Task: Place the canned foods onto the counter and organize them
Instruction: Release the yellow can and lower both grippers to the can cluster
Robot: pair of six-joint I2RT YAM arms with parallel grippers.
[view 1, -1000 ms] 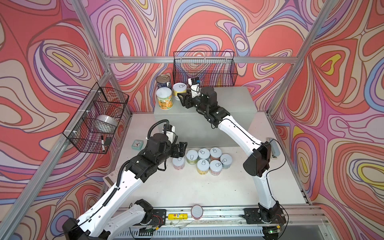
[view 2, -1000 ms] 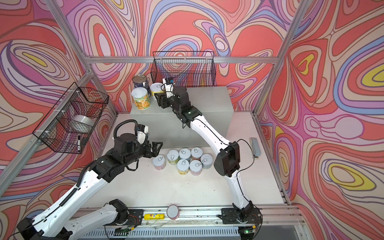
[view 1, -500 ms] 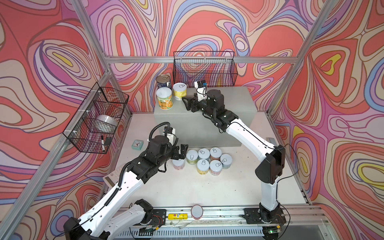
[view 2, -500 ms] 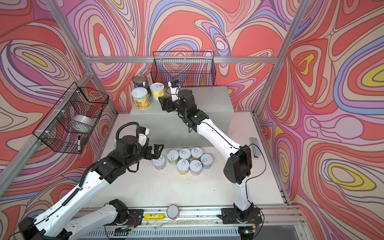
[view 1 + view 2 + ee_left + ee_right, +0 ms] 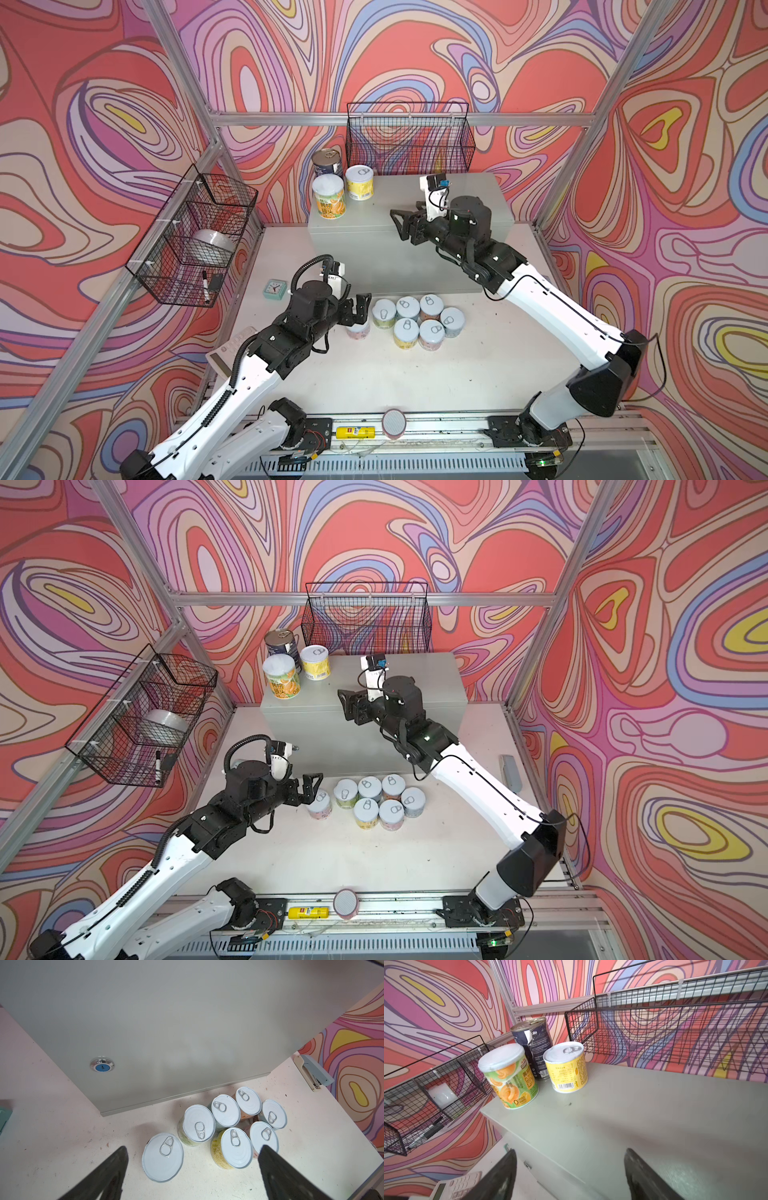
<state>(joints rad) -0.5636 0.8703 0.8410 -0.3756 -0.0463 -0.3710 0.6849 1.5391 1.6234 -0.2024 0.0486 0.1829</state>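
Note:
Three canned foods stand at the counter's (image 5: pixel 415 208) far left corner: a dark blue tin (image 5: pixel 327 162), a taller orange-labelled one (image 5: pixel 329 201) and a short yellow one (image 5: pixel 360 182). Several short white-lidded tins (image 5: pixel 415 320) cluster on the table before the counter. My left gripper (image 5: pixel 360 309) hangs open over the nearest tin (image 5: pixel 320 805), which lies between its fingers in the left wrist view (image 5: pixel 163 1157), untouched. My right gripper (image 5: pixel 400 226) is open and empty above the counter's front edge, well right of the yellow tin (image 5: pixel 566 1068).
A black wire basket (image 5: pixel 409 141) hangs behind the counter, another (image 5: pixel 195 237) on the left wall. A small clock (image 5: pixel 275 289) and a calculator (image 5: pixel 226 353) lie at the left, a stapler (image 5: pixel 510 773) at the right, a yellow tube (image 5: pixel 355 432) and a pink-rimmed disc (image 5: pixel 394 422) at the front.
My right gripper opened and drew back to the right, away from the short yellow tin, which stays on the counter. My left gripper opened wider above the tins on the table.

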